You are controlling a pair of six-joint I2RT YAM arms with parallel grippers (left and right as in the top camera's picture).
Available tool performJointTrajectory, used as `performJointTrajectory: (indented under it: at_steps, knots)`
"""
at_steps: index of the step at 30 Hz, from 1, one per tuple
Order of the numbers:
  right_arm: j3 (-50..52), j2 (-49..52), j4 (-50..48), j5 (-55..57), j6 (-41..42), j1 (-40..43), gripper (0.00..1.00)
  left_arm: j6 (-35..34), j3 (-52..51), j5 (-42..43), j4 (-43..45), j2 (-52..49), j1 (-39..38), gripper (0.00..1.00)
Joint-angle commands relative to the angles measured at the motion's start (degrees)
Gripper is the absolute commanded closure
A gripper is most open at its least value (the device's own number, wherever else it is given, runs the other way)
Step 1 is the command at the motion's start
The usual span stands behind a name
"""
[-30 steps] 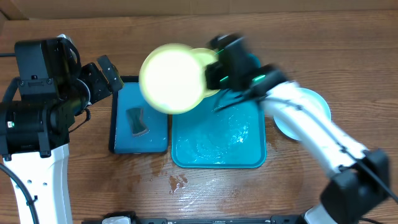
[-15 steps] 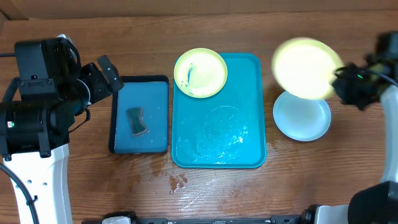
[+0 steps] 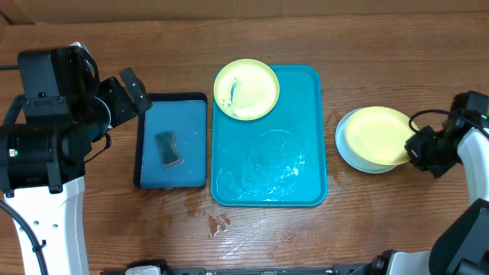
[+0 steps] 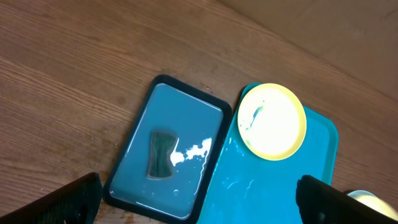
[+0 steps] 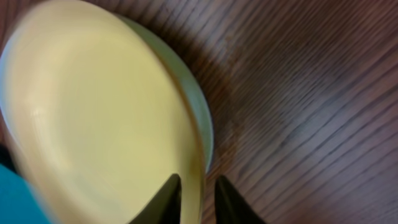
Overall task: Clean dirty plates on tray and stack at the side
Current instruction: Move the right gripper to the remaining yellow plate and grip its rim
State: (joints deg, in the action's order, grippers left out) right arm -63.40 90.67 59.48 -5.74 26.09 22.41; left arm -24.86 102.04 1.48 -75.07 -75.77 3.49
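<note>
1. Overhead view: my left gripper (image 3: 134,90) hangs at the left of the frame, above the wooden table (image 3: 382,229), beside the smaller dark-rimmed blue tray (image 3: 191,130). A dark grey sponge-like pad (image 3: 169,149) lies in that tray. In the centre is the large teal plastic tray (image 3: 306,176), with one smeared yellow-green round plate (image 3: 246,89) in its upper left corner. At the right of the frame a second yellow-green plate (image 3: 374,136) is tilted over the light blue plate (image 3: 348,156), off the teal tray. My right gripper (image 3: 420,149) is at that upper plate's right rim.

2. Left wrist view: my left fingers (image 4: 74,202) are spread wide at the bottom corners, with nothing between them. Both trays lie below, with the smeared plate (image 4: 272,121) at the upper right.

3. Right wrist view: my right fingers (image 5: 165,199) stand slightly apart at the bottom edge, with the rim of the clean-looking yellow-green plate (image 5: 93,124) between them. I cannot tell whether they pinch it. The pale plate's edge (image 5: 189,90) shows beneath it.
</note>
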Motion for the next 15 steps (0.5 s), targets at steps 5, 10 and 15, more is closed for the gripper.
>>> performJointTrajectory:
  at_steps: [5, 10, 15]
  knots:
    - [-9.0, -1.3, 3.3, -0.3, -5.1, -6.0, 0.6, 1.1, 0.8, -0.6, 0.1, 0.1, 0.2, 0.0]
    - [-20.5, -1.4, 7.6, -1.0, -12.5, -14.5, 0.58, 1.1, 0.8, -0.6, 0.1, 0.1, 0.2, 0.0]
    - [-27.9, -1.4, 3.9, -1.3, -16.2, -25.7, 0.53, 1.1, 0.8, -0.6, 0.1, 0.1, 0.2, 0.0]
